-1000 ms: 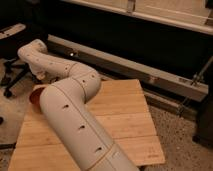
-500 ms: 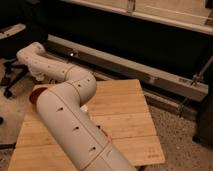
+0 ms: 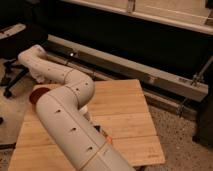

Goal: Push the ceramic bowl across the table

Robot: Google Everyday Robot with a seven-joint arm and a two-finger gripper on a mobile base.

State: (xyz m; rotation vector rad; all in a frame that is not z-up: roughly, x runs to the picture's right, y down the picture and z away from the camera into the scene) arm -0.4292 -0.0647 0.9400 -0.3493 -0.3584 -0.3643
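Observation:
The ceramic bowl (image 3: 35, 96), small, glossy and orange-red, sits near the far left edge of the light wooden table (image 3: 125, 107). My thick white arm (image 3: 65, 122) rises from the bottom of the view and covers the bowl's right side. It bends at an elbow (image 3: 77, 90) and runs back left to the wrist (image 3: 31, 56). From there the gripper (image 3: 40, 79) hangs down just behind and above the bowl, shut with nothing seen in it. Whether it touches the bowl I cannot tell.
A small orange thing (image 3: 103, 134) peeks out beside my arm at mid-table. A black office chair (image 3: 11, 75) stands on the floor to the left. A long metal rail (image 3: 150, 75) runs along the dark wall behind the table.
My elbow has swung a little left and lower over the table. The bowl sits in about the same spot.

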